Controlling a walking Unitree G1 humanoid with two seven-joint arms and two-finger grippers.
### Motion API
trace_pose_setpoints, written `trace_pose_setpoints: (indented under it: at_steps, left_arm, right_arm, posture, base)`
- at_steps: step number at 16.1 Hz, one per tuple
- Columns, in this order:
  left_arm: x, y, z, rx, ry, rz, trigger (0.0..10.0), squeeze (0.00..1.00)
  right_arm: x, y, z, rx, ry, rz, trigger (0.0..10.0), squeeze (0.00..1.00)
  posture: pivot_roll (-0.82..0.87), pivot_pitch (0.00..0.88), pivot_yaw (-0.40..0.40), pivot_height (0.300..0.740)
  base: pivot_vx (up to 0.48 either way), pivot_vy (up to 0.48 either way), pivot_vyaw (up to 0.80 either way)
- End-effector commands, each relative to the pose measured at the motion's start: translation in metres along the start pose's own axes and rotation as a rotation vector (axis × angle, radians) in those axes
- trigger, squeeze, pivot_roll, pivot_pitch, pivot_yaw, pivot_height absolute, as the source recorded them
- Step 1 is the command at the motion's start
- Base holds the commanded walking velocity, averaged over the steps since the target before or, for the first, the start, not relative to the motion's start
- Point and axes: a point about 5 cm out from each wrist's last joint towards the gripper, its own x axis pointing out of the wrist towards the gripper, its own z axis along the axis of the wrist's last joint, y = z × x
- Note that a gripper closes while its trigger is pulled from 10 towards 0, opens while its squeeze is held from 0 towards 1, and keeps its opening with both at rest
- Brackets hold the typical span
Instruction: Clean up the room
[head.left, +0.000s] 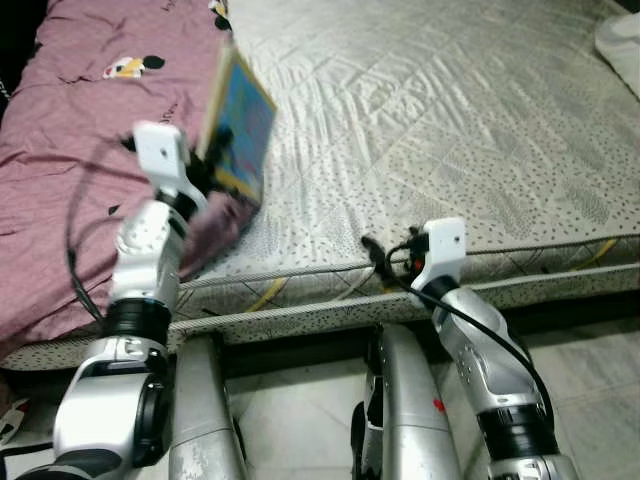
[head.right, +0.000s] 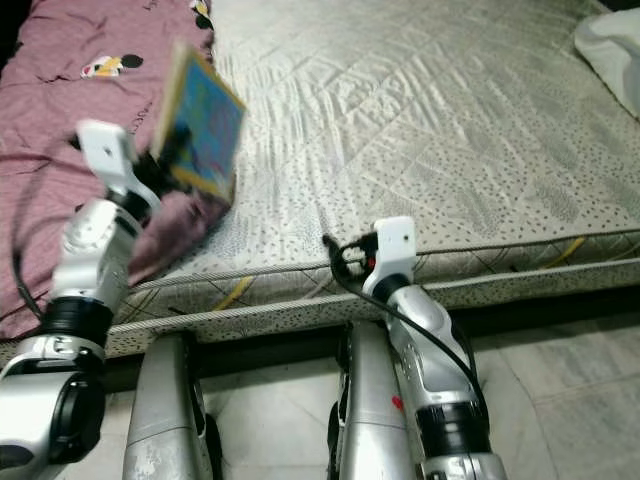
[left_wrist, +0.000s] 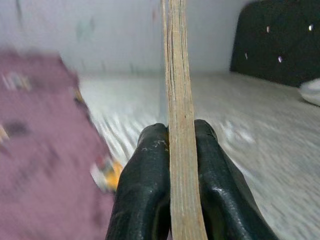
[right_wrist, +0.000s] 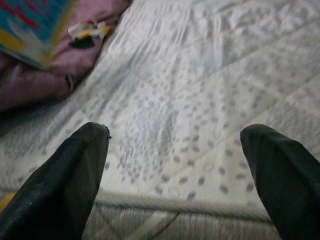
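Book (head.left: 238, 125) sits clamped upright in left pincer (left_wrist: 181, 150) above the mattress (head.left: 450, 130); right pincer (right_wrist: 175, 160) gapes wide.

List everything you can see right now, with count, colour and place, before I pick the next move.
Book: one, blue cover, held up over the bed's left side.
Blanket: one, mauve with cartoon prints, on the mattress's left part.
Mattress: one, pale grey quilted, across the view.
White cloth: one, at the mattress's far right corner.
Floor: light tiles, below the bed.
Left gripper: black fingers clamped on the book's edge.
Right gripper: black fingers spread, at the mattress's near edge.
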Motion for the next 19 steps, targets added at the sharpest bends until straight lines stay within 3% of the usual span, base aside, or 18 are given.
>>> trace_pose_setpoints:
  at_steps: [1, 3, 5, 7, 10, 12, 13, 14, 15, 17, 19]
  left_arm:
    - [0.007, 0.002, 0.030, 0.128, -0.124, -0.009, 0.0, 0.00]
    - [-0.001, 0.003, 0.038, 0.215, -0.169, -0.006, 0.0, 0.00]
    - [-0.026, 0.008, 0.038, 0.338, -0.178, 0.041, 0.0, 0.00]
    - [-0.042, 0.011, 0.026, 0.346, -0.131, 0.085, 0.0, 0.00]
    - [-0.072, 0.007, -0.003, 0.275, -0.018, 0.164, 0.0, 0.00]
    - [-0.081, 0.000, -0.008, 0.249, 0.005, 0.166, 1.2, 0.00]
    - [-0.083, 0.000, -0.007, 0.223, 0.000, 0.183, 0.0, 0.00]
    - [-0.082, 0.003, -0.006, 0.218, 0.002, 0.199, 0.6, 0.00]
    - [-0.080, 0.005, -0.004, 0.213, 0.001, 0.210, 2.7, 0.00]
    - [-0.078, 0.005, -0.002, 0.202, 0.006, 0.209, 4.2, 0.00]
    - [-0.076, 0.000, -0.007, 0.184, 0.039, 0.179, 6.5, 0.00]
  right_arm:
    - [0.000, -0.004, -0.001, 0.015, -0.009, -0.020, 10.0, 0.00]
    - [-0.003, -0.004, -0.001, 0.075, -0.035, -0.029, 10.0, 0.00]
    - [-0.006, -0.006, 0.001, 0.092, -0.085, -0.064, 10.0, 0.00]
    - [-0.006, -0.006, 0.004, 0.107, -0.110, -0.070, 10.0, 0.00]
    - [-0.004, -0.002, 0.007, 0.110, -0.126, -0.042, 10.0, 0.00]
    - [-0.003, -0.004, 0.008, 0.110, -0.131, -0.044, 10.0, 0.00]
    - [-0.002, -0.003, 0.009, 0.108, -0.134, -0.042, 10.0, 0.00]
    - [-0.001, -0.003, 0.009, 0.108, -0.135, -0.039, 10.0, 0.00]
    - [0.000, -0.002, 0.009, 0.104, -0.135, -0.032, 10.0, 0.00]
    - [0.002, 0.000, 0.010, 0.100, -0.139, -0.024, 10.0, 0.00]
    - [0.003, -0.001, 0.011, 0.102, -0.144, -0.026, 10.0, 0.00]
  posture:
    - [0.04, 0.019, -0.004, 0.505]
    - [0.05, 0.020, -0.003, 0.505]
    - [0.06, 0.023, -0.010, 0.505]
    - [0.07, 0.025, -0.014, 0.505]
    - [0.07, 0.020, -0.020, 0.532]
    - [0.07, 0.016, -0.025, 0.549]
    - [0.07, 0.015, -0.030, 0.563]
    - [0.07, 0.015, -0.030, 0.573]
    - [0.08, 0.011, -0.033, 0.582]
    - [0.08, 0.006, -0.035, 0.601]
    - [0.08, 0.002, -0.031, 0.629]
  base:
    - [0.000, 0.000, 0.00]
    - [0.000, 0.000, 0.00]
    - [0.000, 0.000, 0.00]
    - [0.000, 0.000, 0.00]
    - [0.000, 0.000, 0.00]
    - [0.000, 0.000, 0.00]
    - [0.000, 0.000, 0.00]
    - [0.000, 0.000, 0.00]
    - [0.000, 0.000, 0.00]
    - [0.000, 0.000, 0.00]
    - [0.000, 0.000, 0.00]
